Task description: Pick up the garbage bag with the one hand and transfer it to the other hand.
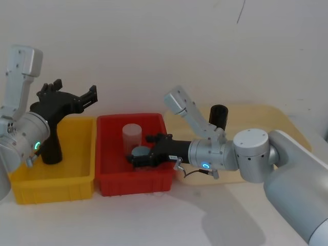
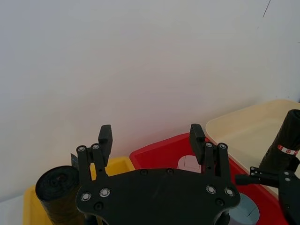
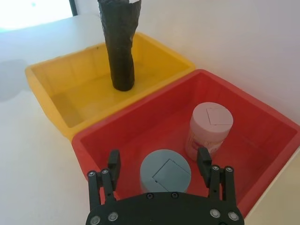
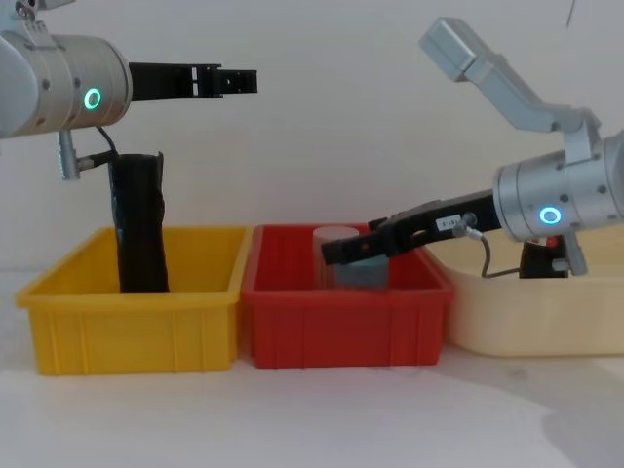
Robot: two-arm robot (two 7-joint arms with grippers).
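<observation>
The garbage bag (image 1: 219, 117), a tight black roll with a red-and-white label band, stands upright in the cream tray (image 1: 266, 115) at the right end of the worktop, untouched by either arm. It sits behind the right arm's elbow in the head view and shows at the far side of the left wrist view.

The right gripper (image 1: 137, 156), on the arm with the blue ring, reaches low into the red bin (image 1: 136, 183), its fingers spread wide either side of a grey-lidded tub (image 3: 165, 171); it holds nothing. A pale pink jar (image 3: 211, 124) stands just beside the tub in the same bin.

The left gripper (image 1: 91, 96), on the arm with the green ring, hangs high above the yellow bin (image 1: 54, 187), fingers apart and empty. The taller wrinkled black roll (image 4: 139, 222) stands upright in that yellow bin below it.

By the look of it the pick-up has not begun. The next move calls for the green-ringed arm to stay still, while the right arm moves a little further left and down over the red bin
</observation>
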